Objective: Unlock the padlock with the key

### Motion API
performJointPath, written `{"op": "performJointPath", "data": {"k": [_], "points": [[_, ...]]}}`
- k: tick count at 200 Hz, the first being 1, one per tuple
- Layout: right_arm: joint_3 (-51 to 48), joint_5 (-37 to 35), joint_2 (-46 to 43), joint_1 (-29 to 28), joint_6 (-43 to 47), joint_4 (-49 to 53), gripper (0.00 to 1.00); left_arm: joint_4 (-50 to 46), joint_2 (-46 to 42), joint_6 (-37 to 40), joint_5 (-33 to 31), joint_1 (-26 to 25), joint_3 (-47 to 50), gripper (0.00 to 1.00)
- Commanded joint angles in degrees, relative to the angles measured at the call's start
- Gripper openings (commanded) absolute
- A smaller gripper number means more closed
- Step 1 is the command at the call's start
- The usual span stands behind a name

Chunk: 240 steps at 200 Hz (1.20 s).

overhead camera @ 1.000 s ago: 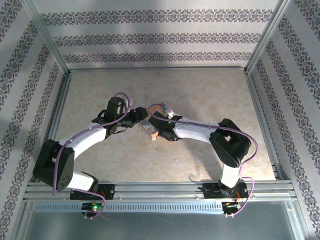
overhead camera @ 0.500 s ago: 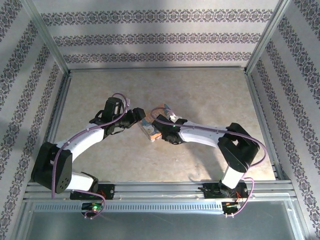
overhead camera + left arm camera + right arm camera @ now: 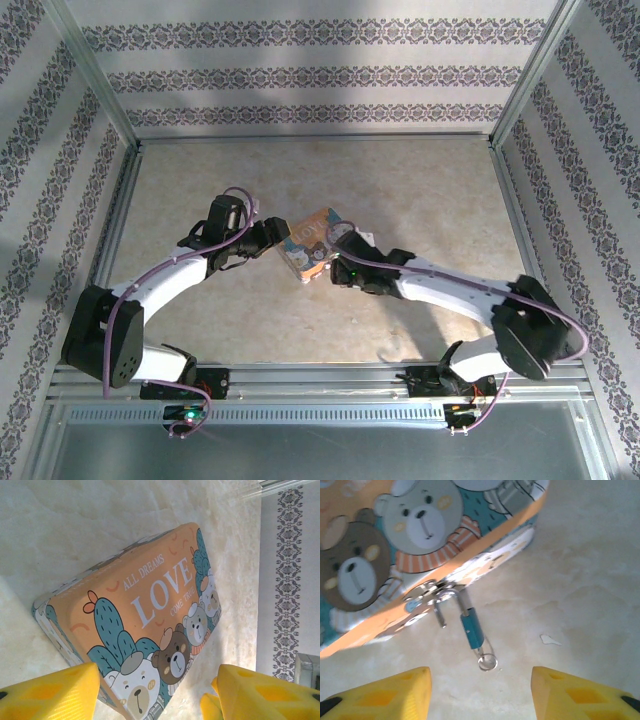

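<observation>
Small teal padlock [image 3: 471, 628] — open — key [image 3: 487, 660] inserted

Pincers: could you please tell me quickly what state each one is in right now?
Left pincer: open, straddling a corner of the LOVE tin, no grip visible.
Right pincer: open, holding nothing; the small blue padlock is just ahead.

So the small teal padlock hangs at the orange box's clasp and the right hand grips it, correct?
No. The right hand is open, its fingers clear of the padlock, as the right wrist view shows. The padlock does hang at the clasp of the orange box.
</observation>
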State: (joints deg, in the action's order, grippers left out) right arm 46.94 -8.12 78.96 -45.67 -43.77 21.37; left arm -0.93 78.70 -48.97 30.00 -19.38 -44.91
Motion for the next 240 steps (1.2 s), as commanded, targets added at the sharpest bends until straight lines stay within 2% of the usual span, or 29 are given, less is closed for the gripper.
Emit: {"op": "performJointPath", "data": {"k": [1, 34, 68, 134, 199, 240], "points": [[-3.9, 14.7, -3.7, 6.6, 8.2, -6.7, 0.55, -0.6, -0.7, 1.0, 2.2, 0.2, -2.0, 0.61], [-6.5, 33.4, -2.9, 15.0, 9.1, -10.9, 0.53, -0.3, 1.0, 0.8, 3.3, -2.0, -4.9, 0.6], [-9.9, 43.4, -0.8, 18.2, 7.3, -19.6, 0.51, 0.5, 4.4, 0.6, 4.7, -4.7, -8.9, 0.6], [-12.0, 46.2, 6.8, 21.6, 8.9, -27.1, 0.47, 3.4, 13.2, 0.3, 7.2, -7.9, -14.8, 0.59], [-12.7, 52.2, 13.0, 24.3, 10.3, -38.3, 0.38, 5.7, 18.1, -0.1, 8.8, -8.2, -15.2, 0.57], [-13.4, 54.5, 16.0, 24.6, 9.1, -45.8, 0.38, 6.4, 19.9, -0.2, 8.7, -8.2, -14.9, 0.56]]}}
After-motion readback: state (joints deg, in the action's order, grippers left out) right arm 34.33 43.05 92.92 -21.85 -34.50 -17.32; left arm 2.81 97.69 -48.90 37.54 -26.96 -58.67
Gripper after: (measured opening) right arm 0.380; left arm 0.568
